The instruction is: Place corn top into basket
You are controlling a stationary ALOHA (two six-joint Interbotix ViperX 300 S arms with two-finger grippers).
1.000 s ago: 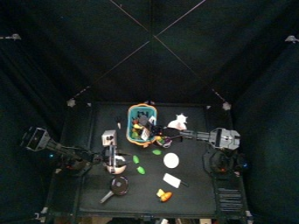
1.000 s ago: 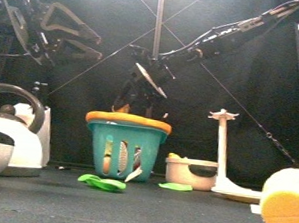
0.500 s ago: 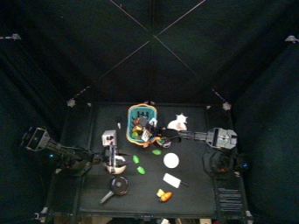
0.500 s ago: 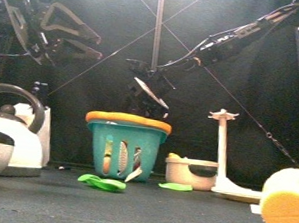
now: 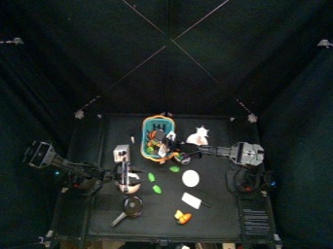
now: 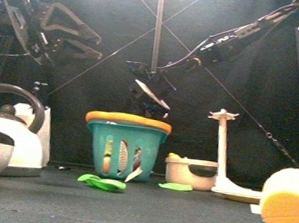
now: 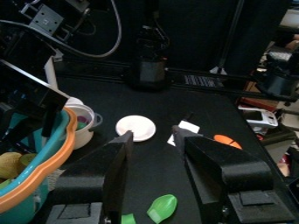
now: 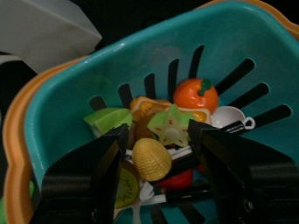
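The basket (image 6: pixel 125 147) is teal with an orange rim and stands at the table's back middle; it also shows in the top view (image 5: pixel 158 135). My right gripper (image 6: pixel 153 100) hangs just above it, open, and in the right wrist view (image 8: pixel 162 131) it looks down into the basket (image 8: pixel 251 52). A yellow corn piece (image 8: pixel 149 157) lies among other toy foods inside, between the jaws and not touching them. My left gripper (image 7: pixel 158 142) is open and empty, and its arm rests at the table's left (image 5: pixel 78 175).
A white kettle (image 6: pixel 2 133) stands front left. Green pieces (image 6: pixel 102 182) lie before the basket. A small bowl (image 6: pixel 190 172), a white stand (image 6: pixel 220 151) and a yellow-orange piece (image 6: pixel 287 204) are to the right. A white plate (image 5: pixel 192 178) lies mid-table.
My right gripper has sunk a little toward the basket's rim. The left arm has not moved.
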